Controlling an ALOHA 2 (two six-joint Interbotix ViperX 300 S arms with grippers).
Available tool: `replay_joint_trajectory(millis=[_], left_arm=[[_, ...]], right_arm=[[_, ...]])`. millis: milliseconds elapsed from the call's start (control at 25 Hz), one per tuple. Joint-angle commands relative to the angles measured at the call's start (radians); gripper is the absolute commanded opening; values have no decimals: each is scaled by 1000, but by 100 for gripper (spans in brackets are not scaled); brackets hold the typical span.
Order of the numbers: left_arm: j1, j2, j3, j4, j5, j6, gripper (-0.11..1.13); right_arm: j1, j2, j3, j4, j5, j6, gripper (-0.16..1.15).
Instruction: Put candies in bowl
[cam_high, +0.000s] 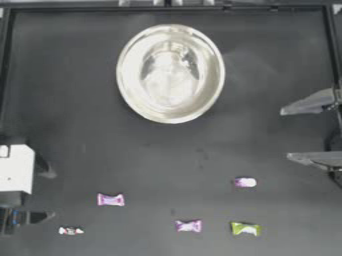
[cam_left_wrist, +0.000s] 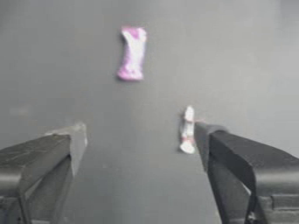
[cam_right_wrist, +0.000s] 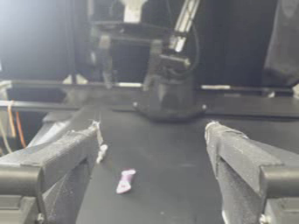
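Left gripper (cam_left_wrist: 137, 133) hangs low at the near left corner of the table (cam_high: 80, 100), jaws spread wide, with the white-and-red candy (cam_left_wrist: 187, 130) lying just beside the inside of one fingertip and not yet pinched; a pink candy (cam_left_wrist: 132, 53) lies a little farther on. Over at the right edge the right gripper (cam_high: 304, 132) waits, drawn back, its jaws also parted and holding nothing. By the look of it nothing has been delivered: the bowl (cam_high: 170, 73) sits toward the far middle of the table with only reflections inside, as far as I can tell, and all five candies are down on the near side, well apart from it: the white-and-red one at the left, two pink ones (cam_high: 111, 200) (cam_high: 188, 226) in the middle, a yellow-green one (cam_high: 245, 229) and another pink one (cam_high: 245, 182) to the right. So the whole job is left. The bowl is polished metal, round and glossy; the sweets are crinkly twist-wraps, pinched at both ends, on a matte dark surface
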Motion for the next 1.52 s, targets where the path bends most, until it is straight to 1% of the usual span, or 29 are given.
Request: replay_joint_trajectory(millis=[40,160,280,440,640,720,800,1040,1240,1440,1520], left_arm=[[-34,71,-35,-2,-2,-38,102],[-51,126,-37,-18,-14,-51,102],[-58,184,-38,-34,-55,-52,101],[-64,249,-48,-44,-86,-52,101],[-77,301,-52,-81,-95,-52,101],[-81,324,-52,-95,-121,-52,101],[-81,350,-48,-97,-146,-52,100],[-80,422,-40,-86,-173,-52,100],[-71,457,-3,-87,-268,-55,100],[-67,488,23,-86,-299,-94,99],[-66,503,25,-86,-311,-98,97]], right_arm=[[0,5,-8,14,-3,2,100],[-2,5,-3,15,-3,2,100],[0,5,-2,15,-5,2,100],[0,5,0,15,-8,2,100],[-2,5,3,15,-9,2,100],[0,5,3,15,-11,2,100],[0,5,3,15,-11,2,100],[0,5,5,15,-18,2,100],[0,6,5,15,-26,3,100],[0,5,5,18,-26,3,100],[0,5,3,18,-26,3,100]])
